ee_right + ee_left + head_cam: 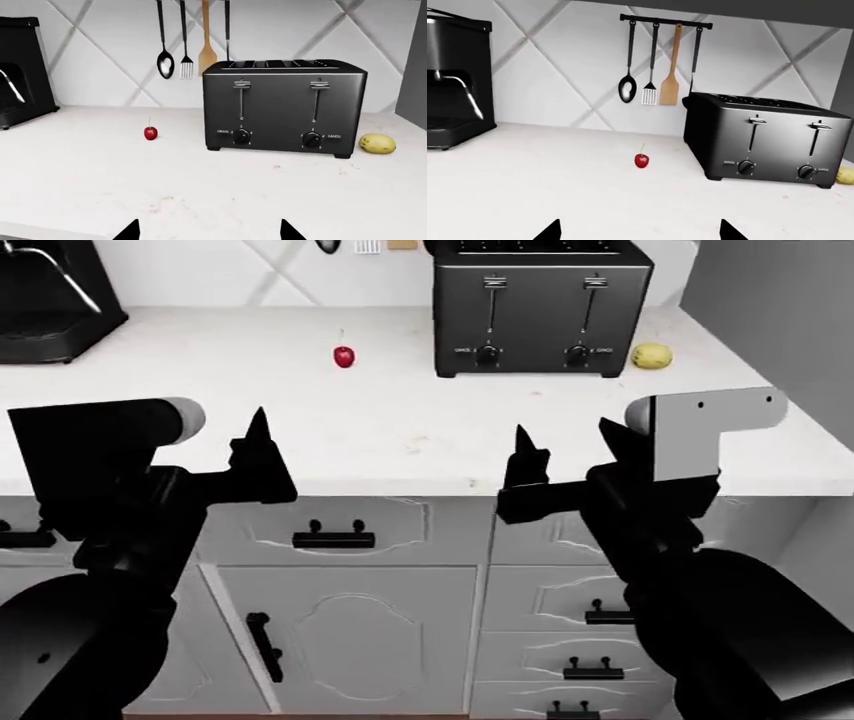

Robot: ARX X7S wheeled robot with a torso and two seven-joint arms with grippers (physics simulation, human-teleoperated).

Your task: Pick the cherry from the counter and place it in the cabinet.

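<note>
The cherry [344, 357] is a tiny red fruit with a thin stem. It stands on the white counter [400, 430], left of the toaster and far back from the front edge. It also shows in the left wrist view [641, 160] and the right wrist view [151, 133]. My left gripper [247, 445] is open and empty over the counter's front edge; its dark fingertips [550, 231] stand wide apart. My right gripper [565, 445] is also open and empty at the front edge, right of the cherry's line. The cabinet doors and drawers [347, 620] below the counter are shut.
A black four-slot toaster [541, 305] stands at the back, with a yellow-green round fruit [650, 356] on its right. A black coffee machine [47, 300] is at the back left. Utensils [657, 65] hang on a wall rail. A grey panel [774, 300] stands at far right.
</note>
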